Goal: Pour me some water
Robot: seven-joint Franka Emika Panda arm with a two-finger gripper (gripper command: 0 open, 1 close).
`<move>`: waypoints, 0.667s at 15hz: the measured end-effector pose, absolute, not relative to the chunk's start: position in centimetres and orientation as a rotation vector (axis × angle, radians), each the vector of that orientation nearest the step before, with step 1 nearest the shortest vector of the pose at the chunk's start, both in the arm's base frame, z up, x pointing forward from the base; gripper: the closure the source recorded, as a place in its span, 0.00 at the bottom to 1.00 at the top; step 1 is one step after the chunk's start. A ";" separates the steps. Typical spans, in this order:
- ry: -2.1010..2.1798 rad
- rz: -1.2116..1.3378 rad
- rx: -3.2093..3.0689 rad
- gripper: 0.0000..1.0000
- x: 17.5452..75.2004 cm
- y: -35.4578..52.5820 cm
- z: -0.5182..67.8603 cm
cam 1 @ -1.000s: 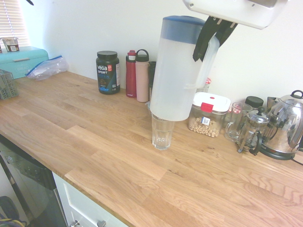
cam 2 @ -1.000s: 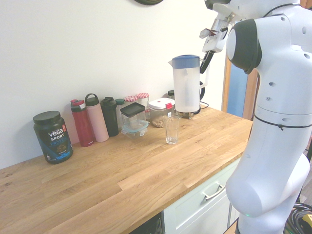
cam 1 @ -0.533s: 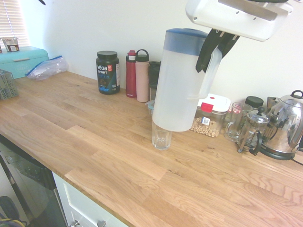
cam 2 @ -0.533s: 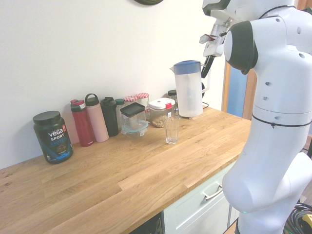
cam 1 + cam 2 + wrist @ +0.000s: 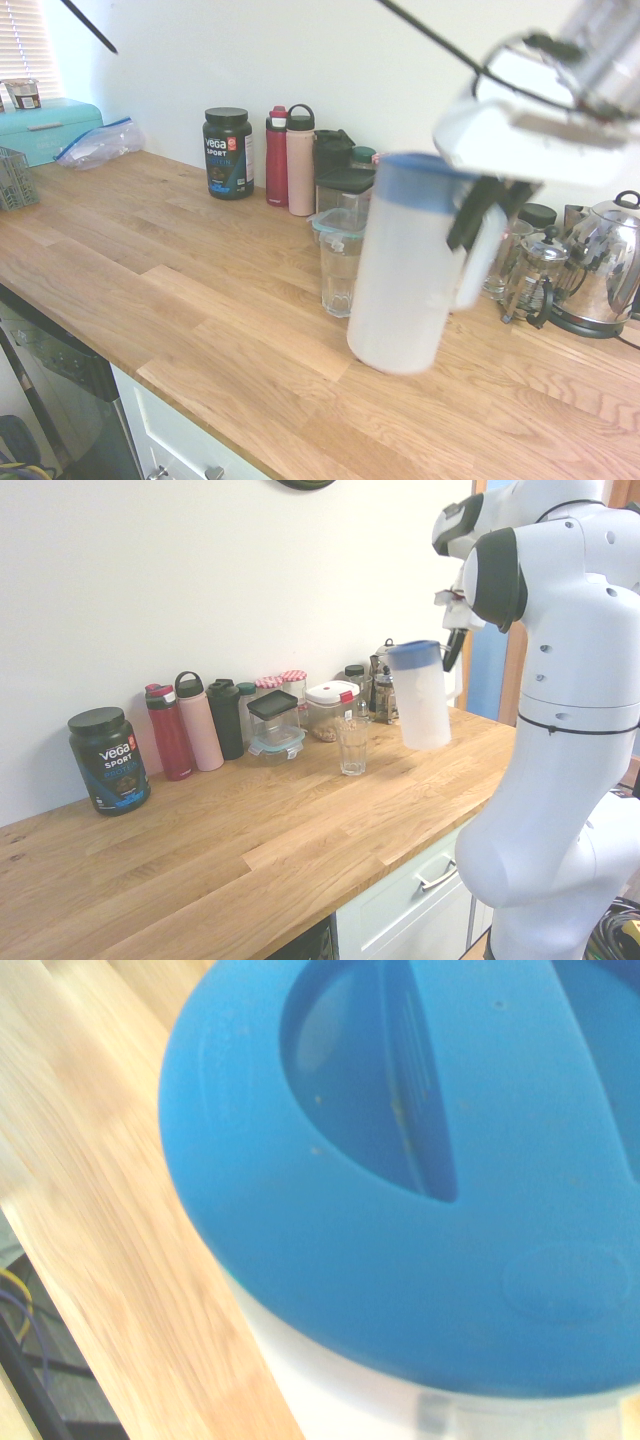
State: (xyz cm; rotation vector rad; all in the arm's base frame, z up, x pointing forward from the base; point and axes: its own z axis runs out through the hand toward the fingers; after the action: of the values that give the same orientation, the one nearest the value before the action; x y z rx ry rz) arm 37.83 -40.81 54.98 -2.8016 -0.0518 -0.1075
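My jaws are clenched on the side handle of the jug (image 5: 410,265), which hangs from the gripper (image 5: 483,212) clear of the bench (image 5: 200,300), tilted slightly off upright, blue lid (image 5: 420,1160) on top. Its long axis runs nearly vertical. The glass (image 5: 340,272) stands on the bench just beside the jug, toward the bottles (image 5: 288,160) along the wall. To pour, I judge the spout must swing over that glass. The kettle (image 5: 603,262) and French press (image 5: 533,275) crowd the far side, behind the handle.
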 end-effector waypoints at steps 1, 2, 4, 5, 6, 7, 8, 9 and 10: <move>-0.059 -0.100 -2.804 1.00 38.2 -40.7 54.4; -0.082 -0.091 -2.809 1.00 38.8 -40.1 54.4; -0.122 -0.077 -2.827 1.00 39.8 -38.9 54.8; -0.139 -0.067 -2.844 1.00 40.3 -38.3 54.8; -0.155 -0.055 -2.864 1.00 40.8 -37.6 54.8; -0.171 -0.034 -2.893 1.00 41.3 -36.7 54.8; -0.186 -0.011 -2.927 1.00 41.8 -35.7 54.8; -0.203 0.009 -2.961 1.00 42.1 -34.5 55.1; -0.226 0.022 -2.994 1.00 42.5 -33.2 55.5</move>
State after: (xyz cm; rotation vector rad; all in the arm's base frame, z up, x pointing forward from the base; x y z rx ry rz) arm 42.50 -33.24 55.47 -2.9939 -0.2263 0.0221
